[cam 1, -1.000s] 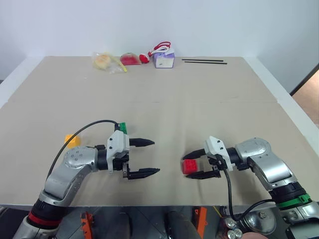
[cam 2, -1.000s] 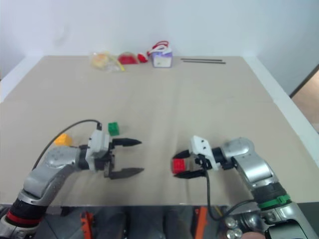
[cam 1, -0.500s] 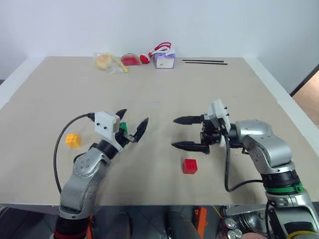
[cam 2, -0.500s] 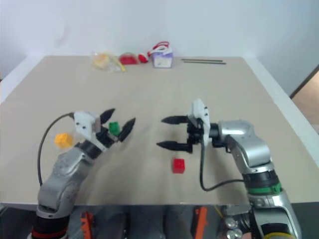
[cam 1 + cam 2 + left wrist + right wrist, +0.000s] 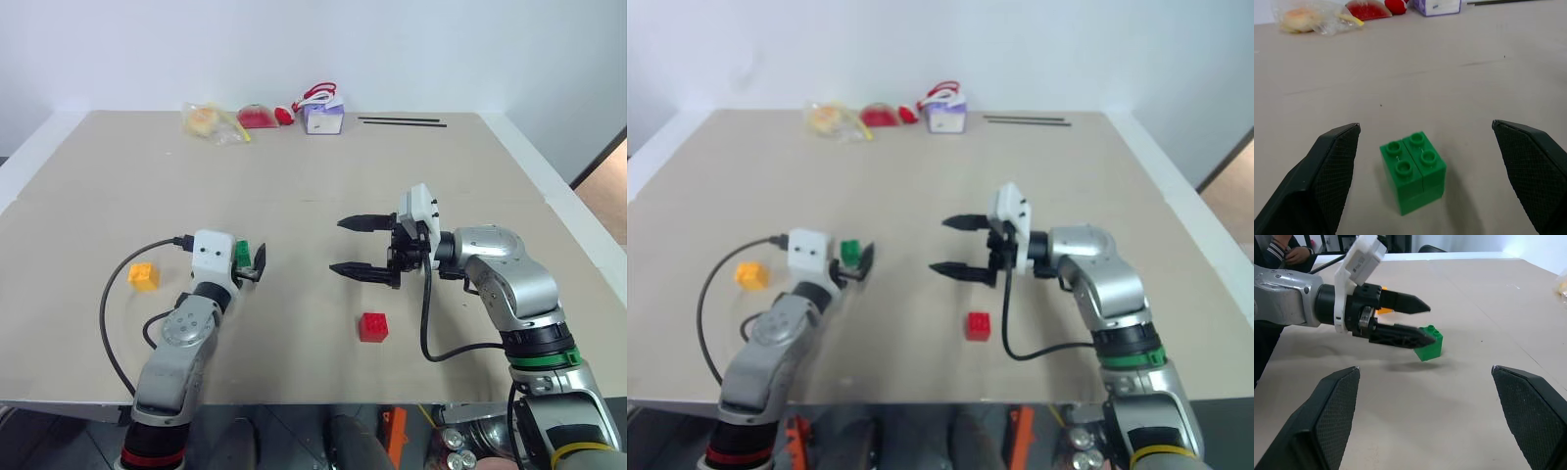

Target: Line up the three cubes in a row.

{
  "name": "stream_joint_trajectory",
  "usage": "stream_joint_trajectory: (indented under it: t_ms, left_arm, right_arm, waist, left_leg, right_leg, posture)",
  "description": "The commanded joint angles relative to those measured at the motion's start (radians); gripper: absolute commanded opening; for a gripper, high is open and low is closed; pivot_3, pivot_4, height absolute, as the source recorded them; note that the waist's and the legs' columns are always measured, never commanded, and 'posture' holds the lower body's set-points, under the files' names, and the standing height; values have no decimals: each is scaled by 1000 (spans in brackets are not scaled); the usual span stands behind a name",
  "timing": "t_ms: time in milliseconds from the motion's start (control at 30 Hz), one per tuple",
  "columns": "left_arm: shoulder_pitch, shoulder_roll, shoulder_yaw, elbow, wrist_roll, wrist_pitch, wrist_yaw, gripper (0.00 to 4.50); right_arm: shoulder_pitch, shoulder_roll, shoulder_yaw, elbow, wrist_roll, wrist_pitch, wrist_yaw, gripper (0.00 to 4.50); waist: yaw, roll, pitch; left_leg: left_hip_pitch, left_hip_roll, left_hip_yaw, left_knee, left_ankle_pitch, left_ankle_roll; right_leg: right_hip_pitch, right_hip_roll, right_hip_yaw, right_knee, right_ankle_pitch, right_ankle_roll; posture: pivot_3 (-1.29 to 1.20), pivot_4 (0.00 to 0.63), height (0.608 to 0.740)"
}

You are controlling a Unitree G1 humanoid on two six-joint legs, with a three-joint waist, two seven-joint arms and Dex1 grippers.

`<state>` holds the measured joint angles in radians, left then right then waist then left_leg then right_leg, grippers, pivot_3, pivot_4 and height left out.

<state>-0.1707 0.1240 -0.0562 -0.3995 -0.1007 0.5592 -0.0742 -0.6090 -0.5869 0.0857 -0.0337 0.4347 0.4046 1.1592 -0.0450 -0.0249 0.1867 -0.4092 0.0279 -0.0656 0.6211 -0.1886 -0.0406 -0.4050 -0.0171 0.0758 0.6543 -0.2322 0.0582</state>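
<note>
The green cube [image 5: 1413, 171] sits on the table between the fingers of my left gripper [image 5: 247, 257], which is open and points forward; neither finger touches it. The right wrist view shows that gripper [image 5: 1430, 324] with one finger in front of the green cube [image 5: 1429, 343]. An orange-yellow cube [image 5: 143, 276] lies to its left. The red cube [image 5: 372, 326] lies alone nearer the front edge. My right gripper [image 5: 338, 245] hangs open and empty above the table, pointing left, beyond the red cube.
Along the far edge lie a clear bag of toy food [image 5: 208, 120], a red item [image 5: 257, 117], the purple-and-white box [image 5: 322, 116] and two black sticks [image 5: 402, 121]. A person's hands [image 5: 1283, 249] show beyond the table's left side.
My right gripper let go of the red cube, rose and moved away; the cube stays on the table. My left gripper swung from pointing right to pointing forward, its fingers now either side of the green cube.
</note>
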Motion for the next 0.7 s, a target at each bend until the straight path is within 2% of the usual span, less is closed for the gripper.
stream_joint_trajectory:
  t_ms: [33, 667, 700]
  left_arm:
    - [-27, -8, -2, 12, 2, 26, 1, 4500]
    - [-93, -67, 44, 109, 14, 55, 59, 4500]
    - [-91, -67, 45, 109, 15, 59, 61, 4239]
  right_arm:
    - [-31, 5, -2, -22, 3, -13, 3, 4462]
    - [-32, -4, -9, -34, 7, 6, 11, 4462]
    - [-31, -4, -9, -33, 6, 5, 11, 4490]
  waist:
    - [0, 0, 0]
    - [0, 0, 0]
    - [0, 0, 0]
  left_leg:
    - [0, 0, 0, 0, 0, 0]
    - [0, 0, 0, 0, 0, 0]
    - [0, 0, 0, 0, 0, 0]
  right_leg:
    - [0, 0, 0, 0, 0, 0]
    - [0, 0, 0, 0, 0, 0]
    - [0, 0, 0, 0, 0, 0]
  posture:
    - [0, 150, 740]
    - [0, 150, 740]
    - [0, 150, 740]
